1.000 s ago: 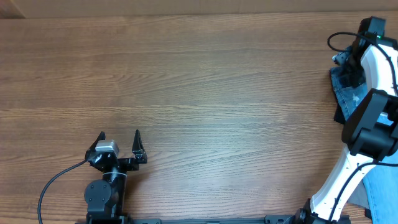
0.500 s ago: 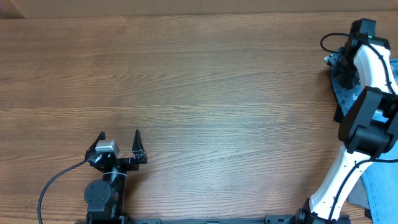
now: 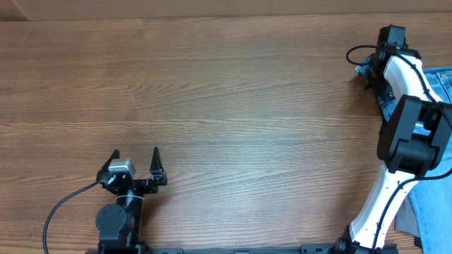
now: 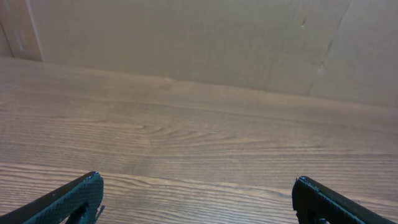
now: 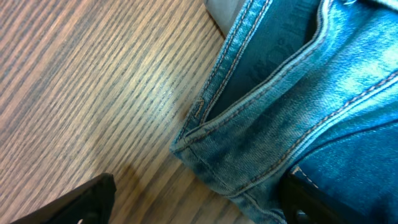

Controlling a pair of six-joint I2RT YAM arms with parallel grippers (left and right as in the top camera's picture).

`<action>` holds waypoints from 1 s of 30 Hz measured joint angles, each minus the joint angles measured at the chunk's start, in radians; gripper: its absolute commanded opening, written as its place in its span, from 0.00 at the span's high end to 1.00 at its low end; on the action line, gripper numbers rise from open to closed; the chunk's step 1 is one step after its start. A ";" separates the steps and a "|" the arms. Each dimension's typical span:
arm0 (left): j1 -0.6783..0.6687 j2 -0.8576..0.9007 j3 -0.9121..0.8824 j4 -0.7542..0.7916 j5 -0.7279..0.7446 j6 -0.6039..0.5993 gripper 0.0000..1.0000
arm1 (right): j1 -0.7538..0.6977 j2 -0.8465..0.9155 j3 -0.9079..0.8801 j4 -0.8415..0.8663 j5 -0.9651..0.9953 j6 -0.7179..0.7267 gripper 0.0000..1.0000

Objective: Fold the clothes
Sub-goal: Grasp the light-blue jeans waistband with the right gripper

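Note:
The light blue denim jeans [image 5: 292, 124] lie at the table's far right edge, mostly hidden under my right arm in the overhead view [image 3: 439, 81]. My right gripper [image 3: 369, 70] is open at the jeans' left edge. In the right wrist view, its fingers [image 5: 200, 186] straddle a stitched seam corner, one finger over bare wood and the other over the denim. My left gripper [image 3: 135, 159] is open and empty near the front left, and only wood lies between its fingers in the left wrist view [image 4: 198, 180].
More blue cloth [image 3: 431, 219] hangs at the bottom right corner beside the right arm's base. A cardboard wall [image 4: 186, 37] stands along the table's far edge. The wooden table [image 3: 226, 106] spans the view.
My right gripper has moved left, from over the jeans to their left border. The left arm has not moved.

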 measured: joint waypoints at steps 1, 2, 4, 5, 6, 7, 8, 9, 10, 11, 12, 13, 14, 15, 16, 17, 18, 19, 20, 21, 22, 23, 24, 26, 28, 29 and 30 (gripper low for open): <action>0.000 0.000 0.000 0.000 0.000 0.000 0.00 | 0.000 0.000 -0.003 0.005 0.000 0.000 0.23; 0.000 0.000 0.000 0.000 0.000 0.000 0.00 | 0.000 0.000 -0.004 0.006 0.000 -0.004 0.26; 0.000 0.000 0.000 0.000 0.000 0.000 0.00 | 0.000 0.000 -0.005 0.009 0.000 -0.003 0.34; 0.000 0.000 0.000 0.000 0.000 0.000 0.00 | 0.000 0.000 -0.005 0.011 0.002 -0.003 0.39; 0.000 0.000 0.000 0.000 0.000 0.000 0.00 | -0.001 0.000 -0.006 0.012 0.004 -0.003 0.43; 0.000 0.000 0.000 0.000 0.000 0.000 0.00 | -0.002 0.000 -0.007 0.013 0.006 0.000 0.44; 0.000 0.000 0.000 0.000 0.000 0.000 0.00 | -0.005 0.000 -0.009 0.013 0.006 -0.005 0.44; 0.000 0.000 0.000 0.000 0.000 0.000 0.00 | -0.005 0.000 -0.011 0.013 0.008 -0.005 0.44; 0.000 0.000 0.000 0.000 0.000 0.000 0.00 | -0.007 0.000 -0.013 0.014 0.009 -0.006 0.44; 0.000 0.000 0.000 0.000 0.000 0.000 0.00 | -0.009 0.000 -0.014 0.014 0.010 -0.006 0.44; 0.000 0.000 0.000 0.000 0.000 0.000 0.00 | -0.010 0.000 -0.015 0.014 0.010 -0.005 0.44; 0.000 0.000 0.000 0.000 0.000 0.000 0.00 | -0.011 0.000 -0.015 0.015 0.010 -0.005 0.44; 0.000 0.000 0.000 0.000 0.000 0.000 0.00 | -0.012 0.000 -0.016 0.017 0.011 -0.005 0.41; 0.000 0.000 0.000 0.000 0.000 0.000 0.00 | -0.012 0.000 -0.019 0.022 0.010 -0.005 0.39; 0.000 0.000 0.000 0.000 0.000 0.000 0.00 | -0.012 0.000 -0.023 0.030 0.010 -0.007 0.39; 0.000 0.000 0.000 0.000 0.000 0.000 0.00 | -0.013 0.000 -0.031 0.043 0.011 -0.006 0.39; 0.000 0.000 0.000 0.000 0.000 0.000 0.00 | -0.013 0.000 -0.039 0.056 0.011 -0.005 0.39; 0.000 0.000 0.000 0.000 0.000 0.000 0.00 | -0.013 0.000 -0.047 0.067 0.014 -0.005 0.38; 0.000 0.000 0.000 0.000 0.000 0.000 0.00 | -0.012 -0.001 -0.055 0.080 0.016 -0.005 0.39; 0.000 0.000 0.000 0.000 0.000 0.000 0.00 | -0.012 -0.005 -0.063 0.093 0.018 -0.005 0.38; 0.000 0.000 0.000 0.000 0.000 0.000 0.00 | -0.012 -0.009 -0.076 0.108 0.020 -0.006 0.40; 0.000 0.000 0.000 0.000 0.000 0.000 0.00 | -0.011 -0.014 -0.087 0.122 0.023 -0.005 0.48; 0.000 0.000 0.000 0.000 0.000 0.000 0.00 | -0.011 -0.018 -0.095 0.130 0.026 -0.005 0.63; 0.000 0.000 0.000 0.000 0.000 0.000 0.00 | -0.011 -0.019 -0.101 0.131 0.041 -0.009 0.79; 0.000 0.000 0.000 0.000 0.000 0.000 0.00 | -0.014 -0.020 -0.105 0.132 0.051 -0.019 0.83; 0.000 0.000 0.000 0.000 0.000 0.000 0.00 | -0.018 -0.020 -0.105 0.137 0.050 -0.020 0.85; 0.000 0.000 0.000 0.000 0.000 0.000 0.00 | -0.019 -0.021 -0.105 0.139 0.049 -0.026 0.85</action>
